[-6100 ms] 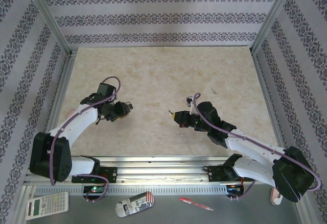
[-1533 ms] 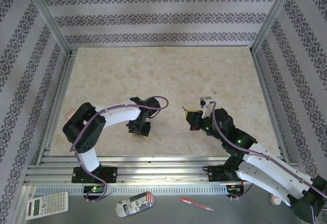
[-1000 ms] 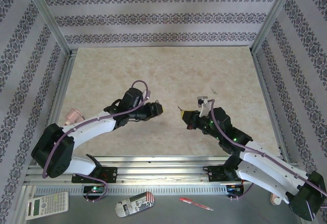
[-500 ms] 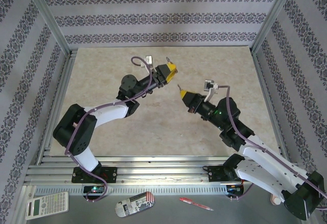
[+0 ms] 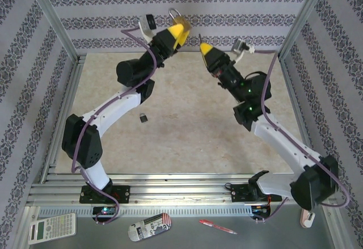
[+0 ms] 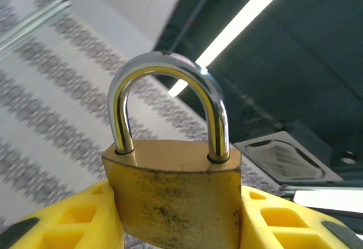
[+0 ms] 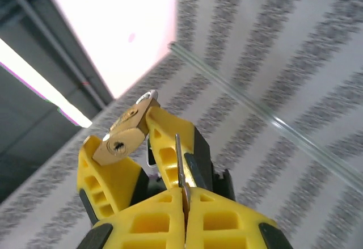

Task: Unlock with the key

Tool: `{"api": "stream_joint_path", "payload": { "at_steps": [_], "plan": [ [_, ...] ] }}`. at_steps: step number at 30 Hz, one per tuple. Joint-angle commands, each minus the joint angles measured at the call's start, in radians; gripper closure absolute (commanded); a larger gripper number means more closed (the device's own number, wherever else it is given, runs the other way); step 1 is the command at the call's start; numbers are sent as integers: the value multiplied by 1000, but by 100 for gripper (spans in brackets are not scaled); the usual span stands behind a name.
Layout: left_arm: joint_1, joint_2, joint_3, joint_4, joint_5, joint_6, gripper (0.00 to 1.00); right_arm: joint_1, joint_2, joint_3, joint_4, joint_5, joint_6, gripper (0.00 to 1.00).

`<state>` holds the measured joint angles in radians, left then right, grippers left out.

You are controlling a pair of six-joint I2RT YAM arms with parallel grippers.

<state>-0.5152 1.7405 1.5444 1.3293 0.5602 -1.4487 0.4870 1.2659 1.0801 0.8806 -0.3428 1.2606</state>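
Both arms: risen over the last few seconds, from low over the middle of the surface (image 5: 187,135) to high above its far edge, tips now turned toward each other.

Left pincer (image 6: 176,226): clamped on the padlock (image 6: 173,195), one yellow finger on each side of the brass body. Shackle upright, both legs seated in the body, so it reads as locked.

Right pincer (image 7: 184,206): pressed together on the key (image 7: 178,155), whose thin blade stands out between the fingertips.

Key, position: in the air above the far edge, just right of middle, near the padlock but apart from it. In the right wrist view the blade sits just beside the brass base, where the round keyhole faces the camera. The tip is not in the hole.

Black block (image 5: 144,117): lying on the surface left of middle, well apart from both arms.

Progress, as judged:
- Done: padlock picked up, key picked up, both lifted and brought face to face.
- Left: line the blade up with the keyhole, push it in, turn it, free the shackle.
- Stage: early alignment, roughly halfway.
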Motion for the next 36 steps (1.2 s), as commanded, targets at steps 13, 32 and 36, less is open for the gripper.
{"api": "stream_joint_path", "payload": {
  "at_steps": [13, 32, 36],
  "plan": [
    [129, 168, 236, 100, 18, -74, 100, -21, 226, 283, 156, -170, 384, 100],
    [169, -24, -193, 69, -160, 80, 100, 60, 370, 183, 163, -95, 516, 100],
    [169, -24, -196, 98, -139, 70, 100, 70, 391, 172, 179, -78, 544, 100]
  ]
}}
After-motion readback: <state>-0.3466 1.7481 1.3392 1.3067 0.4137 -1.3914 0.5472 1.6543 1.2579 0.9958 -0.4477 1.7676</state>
